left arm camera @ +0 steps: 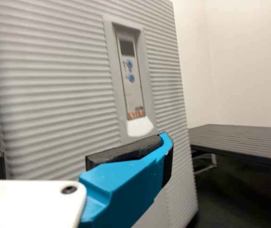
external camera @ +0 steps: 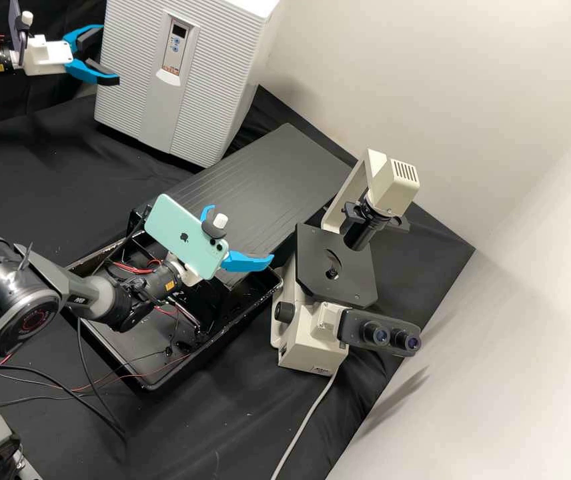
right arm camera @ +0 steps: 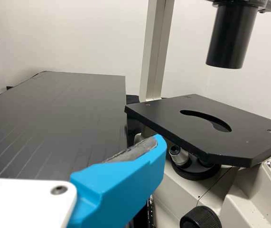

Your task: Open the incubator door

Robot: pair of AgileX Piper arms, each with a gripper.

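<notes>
The light grey ribbed incubator [external camera: 135,63] stands at the back left, its front door flush with the body. Just in front of the door's left side is my left gripper [external camera: 107,57], open and holding nothing. In the left wrist view, the incubator door [left arm camera: 54,90] with its narrow control panel [left arm camera: 131,76] lies beyond my left gripper [left arm camera: 78,135]; one finger overlaps the door below the panel, the other is at the edge. My right gripper [external camera: 242,235] is open over the black tray, left of the microscope. In the right wrist view, my right gripper [right arm camera: 76,142] has one finger before the microscope stage.
A beige microscope [external camera: 312,333] with a black stage [right arm camera: 206,128] stands right of the right arm. Behind that arm lies a dark ribbed panel [external camera: 285,167]. The black tray [external camera: 159,380] holds cables and a stand. A pale wall rises at the back and right.
</notes>
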